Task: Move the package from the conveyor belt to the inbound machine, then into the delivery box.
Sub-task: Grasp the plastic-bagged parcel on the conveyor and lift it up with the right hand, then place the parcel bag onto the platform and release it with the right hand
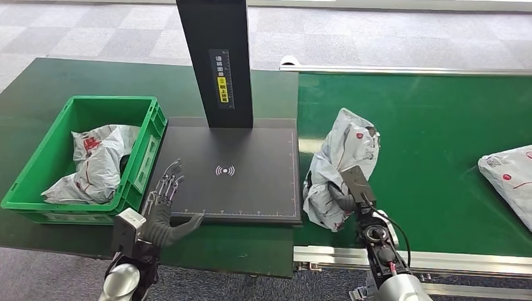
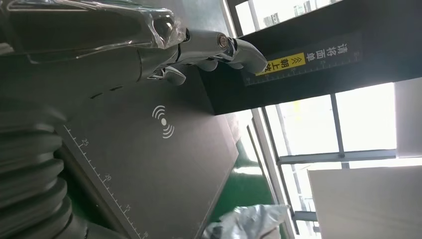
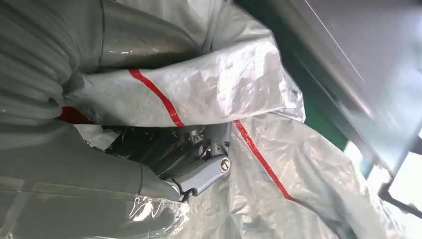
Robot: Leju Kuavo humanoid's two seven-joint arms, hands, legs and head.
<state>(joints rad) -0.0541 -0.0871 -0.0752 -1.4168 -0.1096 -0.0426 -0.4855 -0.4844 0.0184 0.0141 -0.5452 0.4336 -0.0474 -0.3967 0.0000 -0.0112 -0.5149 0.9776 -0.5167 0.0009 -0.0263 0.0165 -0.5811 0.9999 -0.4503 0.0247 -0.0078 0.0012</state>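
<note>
A crumpled grey plastic package (image 1: 342,164) with red stripes stands at the left end of the green conveyor belt (image 1: 433,157). My right hand (image 1: 344,195) grips its lower part, and the film (image 3: 239,84) wraps around the fingers (image 3: 199,169). The inbound machine is a black scan plate (image 1: 251,150) with a dark post (image 1: 216,59), just left of the package. My left hand (image 1: 164,204) hovers open over the plate's front left corner, fingers (image 2: 219,47) stretched above the plate (image 2: 164,164). The green delivery box (image 1: 37,169) stands left of the plate.
The delivery box holds a grey package (image 1: 97,162). Another grey package (image 1: 509,175) lies at the belt's right edge. A metal rail (image 1: 439,258) runs along the belt's front, and grey carpet floor (image 1: 94,31) lies beyond the table.
</note>
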